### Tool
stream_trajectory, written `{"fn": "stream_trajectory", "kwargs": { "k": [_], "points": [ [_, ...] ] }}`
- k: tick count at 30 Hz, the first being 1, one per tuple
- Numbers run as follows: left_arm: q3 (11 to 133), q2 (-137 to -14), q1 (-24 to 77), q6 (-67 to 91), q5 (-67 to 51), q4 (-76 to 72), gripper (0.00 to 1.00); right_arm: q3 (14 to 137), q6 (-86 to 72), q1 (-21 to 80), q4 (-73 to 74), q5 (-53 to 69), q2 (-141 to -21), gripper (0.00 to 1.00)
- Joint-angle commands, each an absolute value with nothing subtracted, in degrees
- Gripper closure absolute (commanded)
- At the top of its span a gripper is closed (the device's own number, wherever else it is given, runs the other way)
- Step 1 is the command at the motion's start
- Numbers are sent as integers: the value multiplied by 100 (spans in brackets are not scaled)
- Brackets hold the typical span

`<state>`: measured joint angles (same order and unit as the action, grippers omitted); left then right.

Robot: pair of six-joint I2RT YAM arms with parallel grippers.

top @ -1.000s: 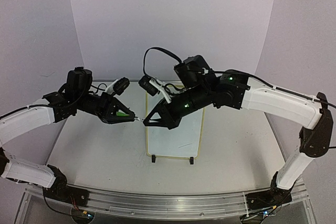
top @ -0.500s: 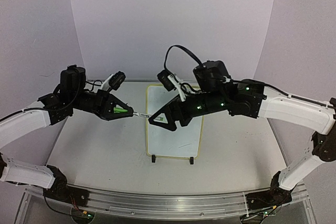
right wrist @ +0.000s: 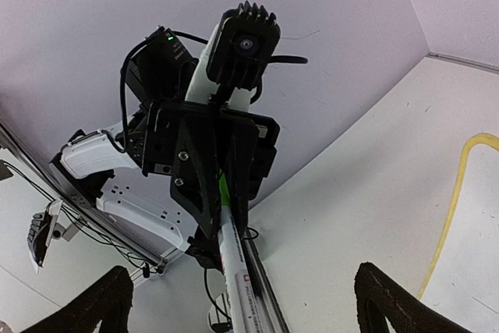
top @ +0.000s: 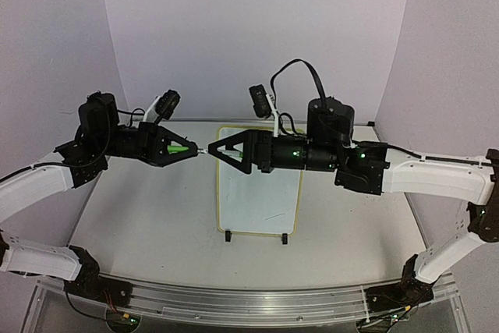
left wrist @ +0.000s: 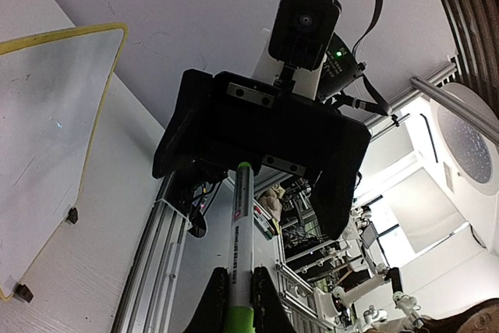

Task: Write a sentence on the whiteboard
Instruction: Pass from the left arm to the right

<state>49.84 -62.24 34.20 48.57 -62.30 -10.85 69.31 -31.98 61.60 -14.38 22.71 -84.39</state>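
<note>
The whiteboard (top: 259,193) stands upright mid-table, white with a thin yellow frame and two black clip feet; it also shows in the left wrist view as the whiteboard (left wrist: 47,107). The sentence is out of view; the board's face carries only a faint short stroke. My left gripper (top: 193,150) (left wrist: 240,272) hangs above the board's left edge, shut on a white marker (left wrist: 242,216) with a green end. The marker (right wrist: 236,267) points between the wide-apart fingers of my right gripper (top: 212,150) (right wrist: 245,290), which is open and does not touch it.
Both arms hang level above the table (top: 140,216), gripper tips facing each other over the board's far left corner. Purple walls (top: 257,29) close in the back and sides. An aluminium rail (top: 234,302) runs along the near edge.
My right gripper has gone from shut to wide open, and its arm has swung up level. The left arm has shifted only slightly with the marker.
</note>
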Motion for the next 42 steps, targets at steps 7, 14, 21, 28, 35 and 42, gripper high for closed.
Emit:
{"fn": "stream_trajectory", "kwargs": {
  "k": [7, 14, 21, 28, 35, 42],
  "points": [
    [4910, -6069, 3449, 4898, -6054, -1251, 100, 7398, -3725, 6181, -2343, 2973, -8927, 13],
    [5005, -6189, 3452, 4676, -6039, -887, 100, 7565, -3771, 6196, -2351, 3151, -9133, 20],
    [5060, -6283, 3448, 4518, -6014, -692, 100, 7659, -3782, 6195, -2321, 3246, -9245, 28],
    [5087, -6350, 3449, 4506, -6032, -689, 100, 7742, -3807, 6196, -2247, 3304, -9350, 46],
    [5091, -6370, 3453, 4509, -6067, -693, 100, 7769, -3813, 6194, -2248, 3301, -9369, 79],
    [5089, -6376, 3454, 4526, -6126, -711, 100, 7809, -3853, 6196, -2250, 3375, -9402, 91]
  ]
}}
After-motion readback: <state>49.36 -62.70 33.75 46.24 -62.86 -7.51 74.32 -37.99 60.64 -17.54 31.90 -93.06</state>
